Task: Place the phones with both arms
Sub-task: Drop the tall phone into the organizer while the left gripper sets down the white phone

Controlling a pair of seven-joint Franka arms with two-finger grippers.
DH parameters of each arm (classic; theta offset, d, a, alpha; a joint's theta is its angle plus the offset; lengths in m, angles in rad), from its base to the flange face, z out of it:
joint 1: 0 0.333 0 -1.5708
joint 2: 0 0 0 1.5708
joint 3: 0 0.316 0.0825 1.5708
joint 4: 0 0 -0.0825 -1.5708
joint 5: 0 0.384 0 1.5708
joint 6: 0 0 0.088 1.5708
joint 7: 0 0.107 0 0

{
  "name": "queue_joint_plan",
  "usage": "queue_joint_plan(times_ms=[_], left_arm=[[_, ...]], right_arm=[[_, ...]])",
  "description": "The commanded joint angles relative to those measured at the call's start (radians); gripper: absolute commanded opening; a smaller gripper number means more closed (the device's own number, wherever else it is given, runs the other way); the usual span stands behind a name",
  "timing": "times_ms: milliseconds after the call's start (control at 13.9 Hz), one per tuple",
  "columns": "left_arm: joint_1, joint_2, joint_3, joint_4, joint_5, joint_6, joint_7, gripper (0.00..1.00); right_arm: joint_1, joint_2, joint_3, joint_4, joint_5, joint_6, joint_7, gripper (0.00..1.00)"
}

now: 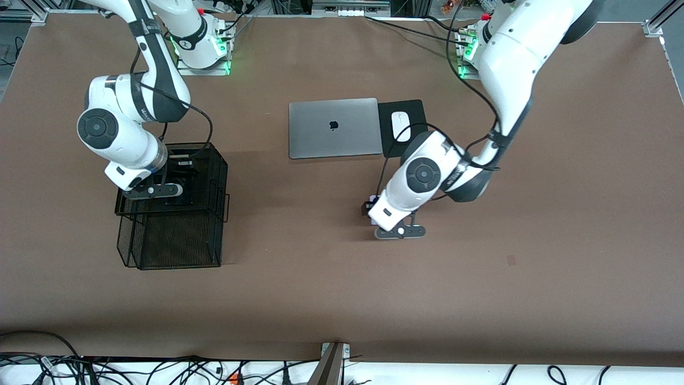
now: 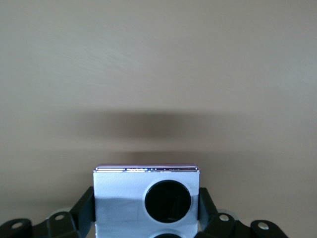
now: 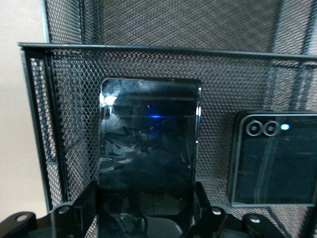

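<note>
My left gripper (image 1: 373,209) hangs low over the bare brown table close to the mouse pad. It is shut on the squarish lilac-white phone (image 2: 119,198), whose round black lens (image 2: 167,201) faces the left wrist camera; black fingers (image 2: 85,207) press both its sides. My right gripper (image 1: 179,186) is down inside the black mesh organizer (image 1: 176,246), shut on the long slim black phone (image 3: 148,144), which stands upright against the mesh wall (image 3: 148,62). The squarish black folded phone (image 3: 273,159) rests in the organizer beside it.
A closed grey laptop (image 1: 333,128) lies mid-table, with a white mouse (image 1: 401,125) on a black pad (image 1: 416,109) beside it toward the left arm's end. The left arm's wrist hangs over that pad's edge. The organizer stands toward the right arm's end.
</note>
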Motion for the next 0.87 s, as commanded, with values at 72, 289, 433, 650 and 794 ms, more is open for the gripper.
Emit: queue_joint_plan(times_ms=[72,289,433,650,794], left_arm=[[-0.081,0.086,0.017,0.040,-0.025,0.088,-0.052,0.33],[-0.113,0.089,0.019,0.040,-0.023,0.093,-0.061,0.57],[-0.113,0.080,0.019,0.039,-0.009,0.093,-0.068,1.00],[-0.098,0.068,0.020,0.037,-0.006,0.088,-0.063,1.00],[-0.075,-0.001,0.034,0.023,-0.006,0.046,-0.061,1.00]], right_arm=[[0.003,0.010,-0.006,0.006,0.030,0.011,-0.022,0.13],[0.000,0.010,-0.008,0.044,0.030,-0.012,-0.025,1.00],[-0.002,0.003,-0.014,0.093,0.030,-0.080,-0.025,1.00],[0.000,-0.001,-0.026,0.190,0.027,-0.201,-0.027,1.00],[0.000,-0.003,-0.029,0.263,0.026,-0.294,-0.027,1.00]])
